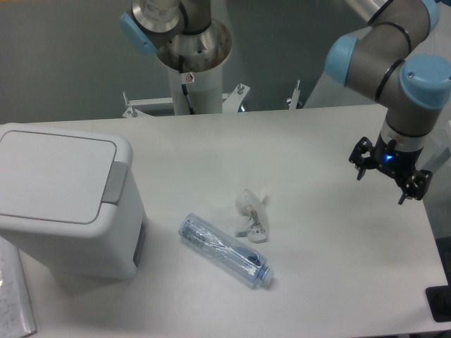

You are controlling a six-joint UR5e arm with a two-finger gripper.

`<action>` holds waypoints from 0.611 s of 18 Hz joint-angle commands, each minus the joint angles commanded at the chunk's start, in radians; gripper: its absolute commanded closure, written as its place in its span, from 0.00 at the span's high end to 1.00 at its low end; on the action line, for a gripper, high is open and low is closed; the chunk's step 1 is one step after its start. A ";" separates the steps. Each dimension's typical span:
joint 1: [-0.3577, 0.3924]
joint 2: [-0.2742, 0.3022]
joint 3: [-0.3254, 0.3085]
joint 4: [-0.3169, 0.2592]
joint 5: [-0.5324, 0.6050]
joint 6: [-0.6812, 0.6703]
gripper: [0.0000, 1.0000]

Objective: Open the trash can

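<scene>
Robotics lab or test cell, not home; industrial arm point(394, 49) with grey links, blue joint caps, mounted on white pedestal point(194, 84) bolted to metal base behind table; plain white table point(317, 141) against bare grey wall point(63, 56); few objects laid out as props, trash can point(67, 197), crushed plastic bottle point(225, 250).

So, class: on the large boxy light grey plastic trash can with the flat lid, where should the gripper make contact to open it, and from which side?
Probably the darker grey push tab at the lid's right edge on the trash can: press down from above. The gripper is open, far right.
</scene>
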 joint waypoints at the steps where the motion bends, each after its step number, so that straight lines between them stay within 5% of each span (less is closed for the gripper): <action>1: 0.000 0.000 0.000 -0.002 0.000 0.000 1.00; 11: -0.014 0.018 -0.014 -0.008 -0.035 -0.003 1.00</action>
